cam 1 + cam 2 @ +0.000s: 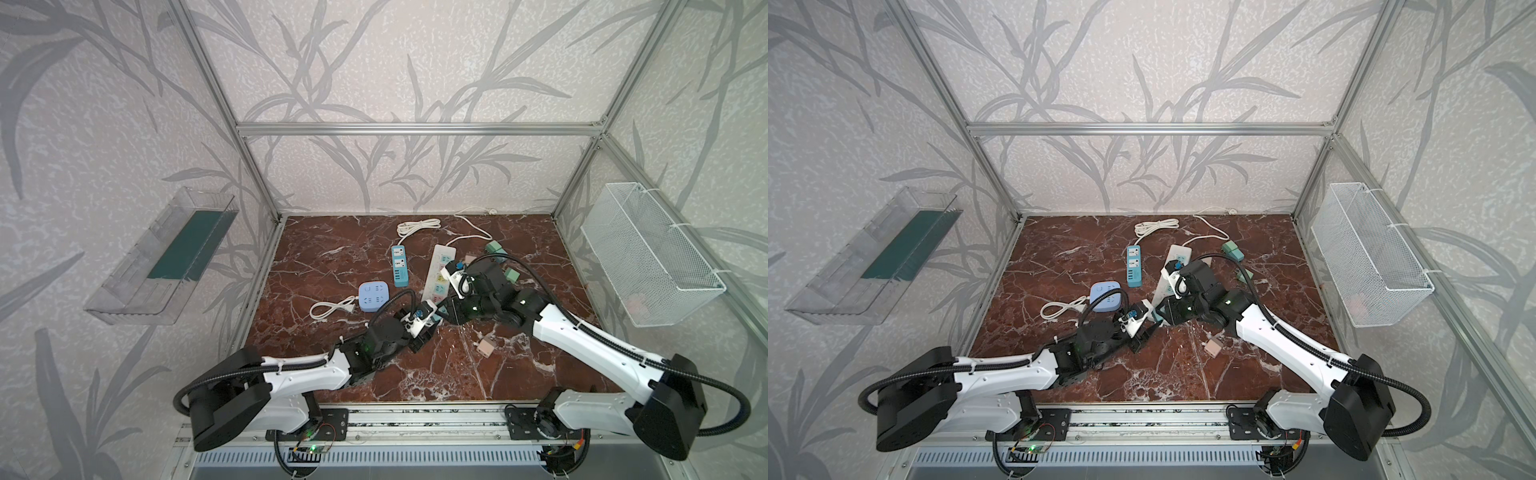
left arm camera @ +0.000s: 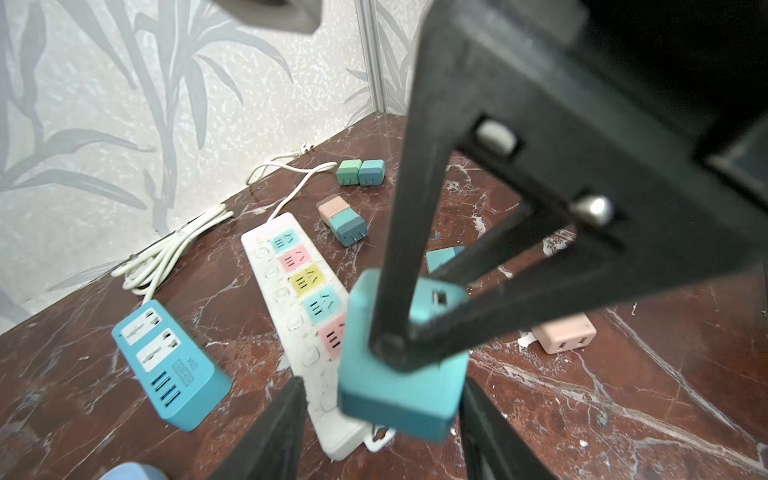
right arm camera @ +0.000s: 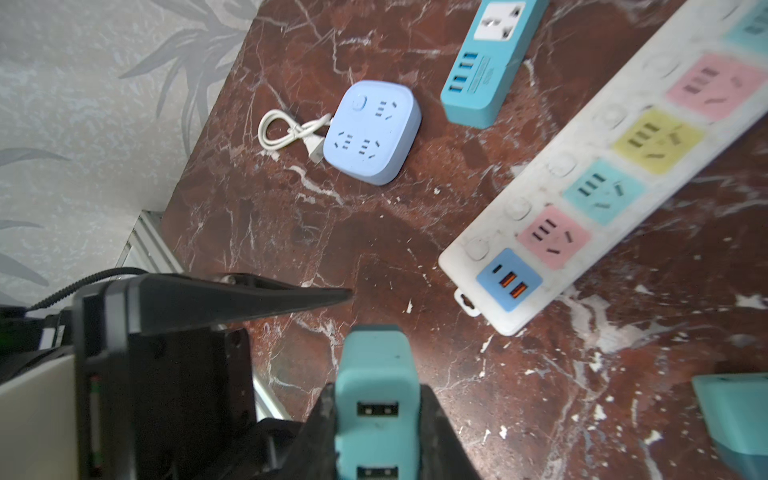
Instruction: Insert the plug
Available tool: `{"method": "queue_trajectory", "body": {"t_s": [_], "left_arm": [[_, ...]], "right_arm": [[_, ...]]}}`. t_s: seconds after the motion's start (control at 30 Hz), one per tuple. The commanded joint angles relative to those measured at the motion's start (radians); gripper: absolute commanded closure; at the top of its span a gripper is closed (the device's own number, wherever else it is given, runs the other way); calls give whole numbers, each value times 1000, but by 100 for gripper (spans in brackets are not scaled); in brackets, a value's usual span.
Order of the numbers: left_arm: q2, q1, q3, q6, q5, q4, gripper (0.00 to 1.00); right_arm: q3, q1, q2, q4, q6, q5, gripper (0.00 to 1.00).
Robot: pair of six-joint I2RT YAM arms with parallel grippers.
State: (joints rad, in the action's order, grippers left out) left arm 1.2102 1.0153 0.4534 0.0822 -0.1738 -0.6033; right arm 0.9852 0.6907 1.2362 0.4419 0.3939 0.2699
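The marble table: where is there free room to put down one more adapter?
Free: the far left part of the table, between the frame and the blue strip; also between the pink adapter and the near edge. Crowded: around the white strip and the green adapters.

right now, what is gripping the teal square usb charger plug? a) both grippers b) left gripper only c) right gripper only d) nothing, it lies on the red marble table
c: the right gripper is shut on the teal plug, and the left gripper's jaws stand open around it.
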Motion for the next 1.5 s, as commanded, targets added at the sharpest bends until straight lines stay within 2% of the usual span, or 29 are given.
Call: {"method": "queue_trajectory", "body": {"t_s": [0.0,0.07,0.13,0.23,0.3,0.43,0.53,0.57,0.63,0.87,1.1,1.27,1.4,1.47], "left_arm": [[-101,-8,15,-81,-173,108,35],[-124,-23,39,-132,-322,162,27],[-117,-102,109,-244,-390,317,24],[-45,-314,260,-505,-360,620,26],[20,-435,317,-607,-322,704,27],[158,-608,375,-686,-223,709,30],[245,-705,407,-725,-148,724,35],[267,-733,405,-759,-134,715,38],[302,-781,390,-745,-50,660,45],[393,-832,364,-789,42,598,48],[481,-874,370,-803,216,592,54],[464,-876,296,-841,239,546,57],[427,-874,181,-888,294,443,62],[390,-868,116,-922,287,409,65]], "right_arm": [[44,-20,-43,64,-29,-121,100],[56,-23,-56,98,-46,-180,100],[50,-23,-73,115,-56,-212,100],[30,-23,-105,126,-56,-219,100],[18,-23,-125,132,-52,-212,100],[-4,-23,-166,149,-48,-216,100],[-7,-23,-190,168,-50,-216,100],[-6,-23,-198,177,-52,-218,100],[-6,-23,-214,188,-52,-222,100],[-12,-23,-229,197,-40,-211,100],[6,-22,-233,224,-39,-202,100],[-7,-21,-251,227,-24,-197,100],[1,-21,-243,237,-29,-211,100],[14,-22,-227,237,-29,-210,100]]}}
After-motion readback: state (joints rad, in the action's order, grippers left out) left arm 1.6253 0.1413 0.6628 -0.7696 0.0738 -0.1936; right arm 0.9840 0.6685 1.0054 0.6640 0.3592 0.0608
